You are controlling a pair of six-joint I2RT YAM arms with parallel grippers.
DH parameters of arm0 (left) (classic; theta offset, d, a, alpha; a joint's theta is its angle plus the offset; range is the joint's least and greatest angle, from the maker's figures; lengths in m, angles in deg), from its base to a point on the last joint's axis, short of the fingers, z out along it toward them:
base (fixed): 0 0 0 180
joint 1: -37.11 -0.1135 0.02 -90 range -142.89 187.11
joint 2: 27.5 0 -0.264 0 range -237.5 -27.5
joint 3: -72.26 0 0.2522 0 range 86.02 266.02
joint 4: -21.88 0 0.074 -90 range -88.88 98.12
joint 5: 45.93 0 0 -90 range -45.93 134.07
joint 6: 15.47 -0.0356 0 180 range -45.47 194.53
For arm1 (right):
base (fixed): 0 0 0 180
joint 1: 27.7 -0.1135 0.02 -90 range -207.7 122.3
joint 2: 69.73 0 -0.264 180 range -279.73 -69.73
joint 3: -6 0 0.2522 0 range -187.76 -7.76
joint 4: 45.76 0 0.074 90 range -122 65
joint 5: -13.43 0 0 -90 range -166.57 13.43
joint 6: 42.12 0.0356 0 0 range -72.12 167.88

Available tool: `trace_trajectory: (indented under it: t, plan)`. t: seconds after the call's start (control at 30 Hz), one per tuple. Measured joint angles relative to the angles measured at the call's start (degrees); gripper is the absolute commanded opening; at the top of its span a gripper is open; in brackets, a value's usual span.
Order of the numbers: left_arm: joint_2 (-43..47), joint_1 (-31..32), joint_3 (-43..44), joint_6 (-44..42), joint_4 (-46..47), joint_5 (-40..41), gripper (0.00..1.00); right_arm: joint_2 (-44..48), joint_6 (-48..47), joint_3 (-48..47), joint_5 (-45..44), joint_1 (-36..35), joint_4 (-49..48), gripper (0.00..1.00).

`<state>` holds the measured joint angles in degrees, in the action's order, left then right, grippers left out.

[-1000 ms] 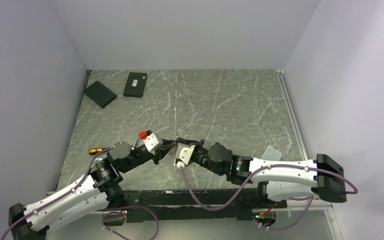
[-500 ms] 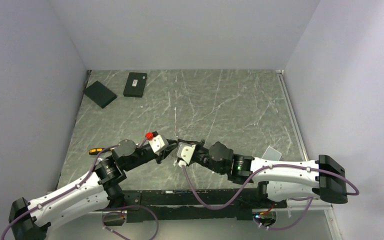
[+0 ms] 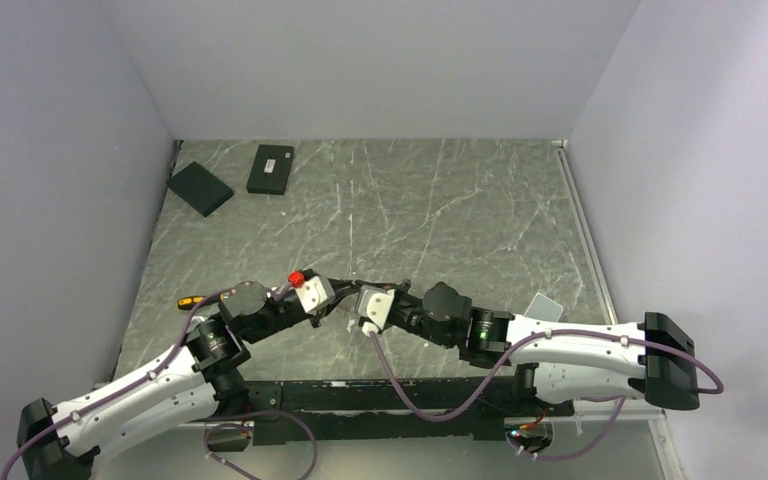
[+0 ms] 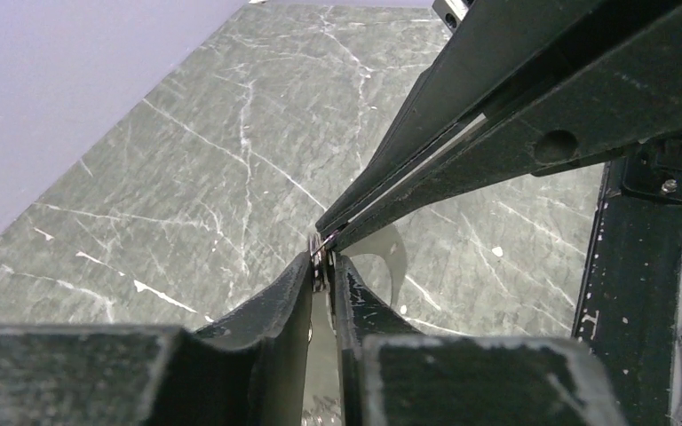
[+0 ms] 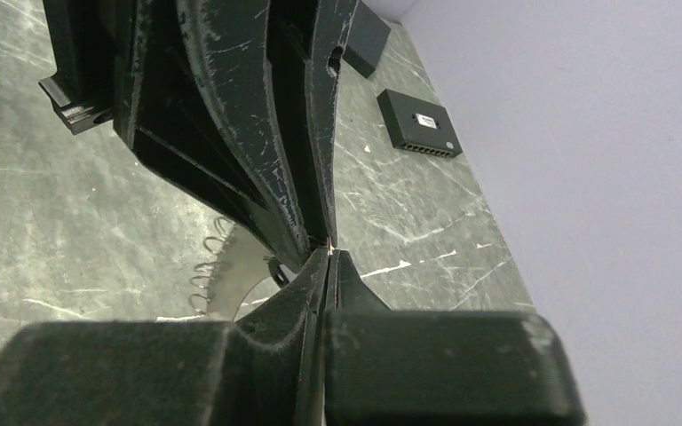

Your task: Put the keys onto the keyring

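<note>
Over the near desk (image 3: 460,220), the left gripper (image 4: 322,266) pinches a small key (image 4: 318,254) in its jaws, and the right gripper (image 5: 329,257), jaws shut, meets it tip to tip from the right.

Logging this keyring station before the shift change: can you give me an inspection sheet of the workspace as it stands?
Surface: grey-green table, white-veined.
Job's things: thin metal piece pinched at the fingertips; key or ring, cannot tell. Wiry loops show below the fingers, blurred.
Clutter: black boxes at the far left corner; yellow-black handle by the left arm; pale card by the right arm.
Grippers: left gripper shut on the metal piece; right gripper shut, its tips meeting the same piece.
Cables: purple cables run along both arms, hanging slack.
Surroundings: plain pale walls on three sides.
</note>
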<state>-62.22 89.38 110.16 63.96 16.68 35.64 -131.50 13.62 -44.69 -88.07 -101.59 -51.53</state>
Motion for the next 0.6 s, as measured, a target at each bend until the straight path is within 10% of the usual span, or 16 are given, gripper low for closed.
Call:
trace_trajectory:
  t: [0.17,0.6]
  plan:
    - [-0.04,0.07,0.13,-0.81,-0.02,-0.81,0.0,0.63,0.02,0.0,0.61,0.17,0.31,0.0]
    - [1.53,0.04,0.74,-0.74,-1.55,-2.08,0.0,1.7,0.02,0.07,2.38,0.98,0.31,0.0]
